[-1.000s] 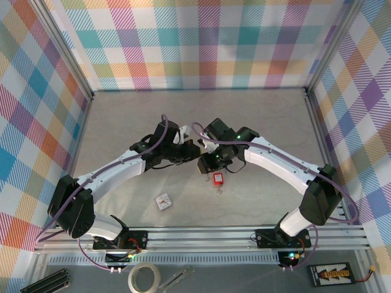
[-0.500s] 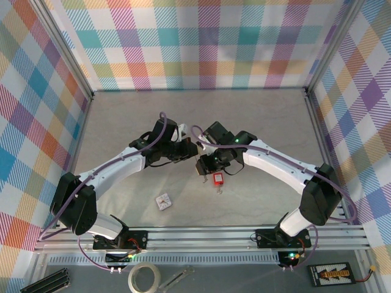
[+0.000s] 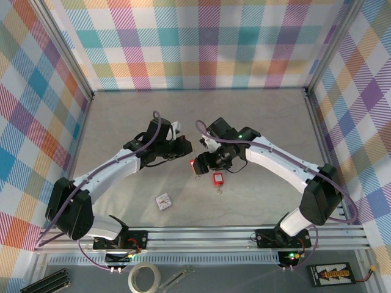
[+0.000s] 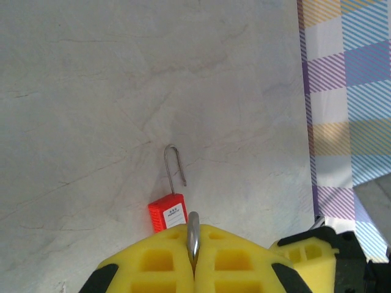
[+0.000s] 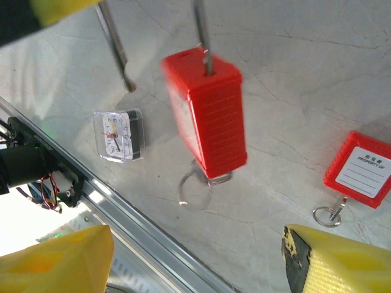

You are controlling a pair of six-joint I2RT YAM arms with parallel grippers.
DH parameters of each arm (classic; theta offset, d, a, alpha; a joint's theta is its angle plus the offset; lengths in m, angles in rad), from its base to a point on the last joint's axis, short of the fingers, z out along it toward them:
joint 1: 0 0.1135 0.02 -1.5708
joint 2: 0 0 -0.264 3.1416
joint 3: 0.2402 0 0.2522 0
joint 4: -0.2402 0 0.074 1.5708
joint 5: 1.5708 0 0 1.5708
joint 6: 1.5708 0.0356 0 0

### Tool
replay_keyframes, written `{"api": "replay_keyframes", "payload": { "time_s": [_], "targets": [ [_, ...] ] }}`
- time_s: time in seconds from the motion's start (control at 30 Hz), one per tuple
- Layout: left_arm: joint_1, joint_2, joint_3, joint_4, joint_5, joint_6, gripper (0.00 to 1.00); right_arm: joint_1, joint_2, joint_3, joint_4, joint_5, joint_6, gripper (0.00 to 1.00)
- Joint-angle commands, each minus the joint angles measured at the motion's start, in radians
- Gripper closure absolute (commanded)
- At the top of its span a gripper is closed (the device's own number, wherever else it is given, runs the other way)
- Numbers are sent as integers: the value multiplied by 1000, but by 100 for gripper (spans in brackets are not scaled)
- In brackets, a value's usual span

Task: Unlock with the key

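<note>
Padlock (image 5: 211,110) hung from my left end effector (image 4: 193,235), which was pinched shut on its metal. It sat just ahead of my right end effector (image 5: 195,259), which stood wide and empty. Shackle (image 4: 167,171) looked sprung, key ring (image 5: 194,189) dangling. Best move, I judged: hold left pinch steady, back right straight off, clear of the ring.

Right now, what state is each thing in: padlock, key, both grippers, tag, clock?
Padlock: shackle open, one leg free; hangs above the table.
Key ring: dangling under the padlock body.
Left gripper: shut on the shackle.
Right gripper: open, holding nothing.
Tag: flat on the table, label up.
Clock: lying face up.
</note>
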Motion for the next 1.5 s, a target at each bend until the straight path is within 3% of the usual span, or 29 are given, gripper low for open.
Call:
{"api": "replay_keyframes", "payload": {
  "time_s": [0.0,0.4,0.67,1.03,1.23,1.47],
  "targets": [
    [11,-35,-23,7,-4,23,100,-14,-50,-9,-5,-37,28,28],
    [11,-24,-50,6,11,35,100,-59,-89,-69,25,7,62,15],
    [1,16,-52,27,24,44,100,-59,-88,-174,159,-106,77,17],
    [-28,58,-57,72,32,50,100,-56,-57,-195,181,-69,84,22],
    [-37,83,-16,-36,-20,98,100,-56,-53,-198,166,-40,89,23],
    [-40,83,88,-361,-170,195,100,-56,-59,-191,130,-1,86,23]
  ]
}}
